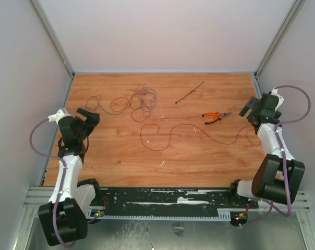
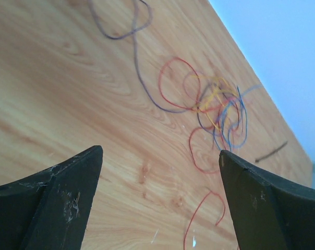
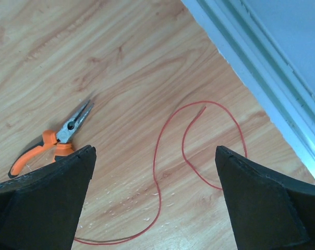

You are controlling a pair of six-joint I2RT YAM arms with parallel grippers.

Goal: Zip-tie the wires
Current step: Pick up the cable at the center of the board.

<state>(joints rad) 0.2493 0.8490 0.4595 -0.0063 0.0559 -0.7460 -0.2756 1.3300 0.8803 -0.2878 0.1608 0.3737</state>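
the wires (image 1: 140, 103) lie loose on the desk (image 1: 121, 156), their tangle well left of the orange-handled pliers (image 1: 215, 117), one long red strand (image 1: 168, 136) trailing just on the near side of them. the zip tie (image 1: 189, 92) lies beyond and left of the pliers, apart from any wire. left tool (image 2: 160, 156) and right tool (image 3: 155, 151) both gape wide, holding nothing. likely trouble: such thin springy strands could slip a pinch or drag the whole tangle, and the flat tie could skid when grasped.
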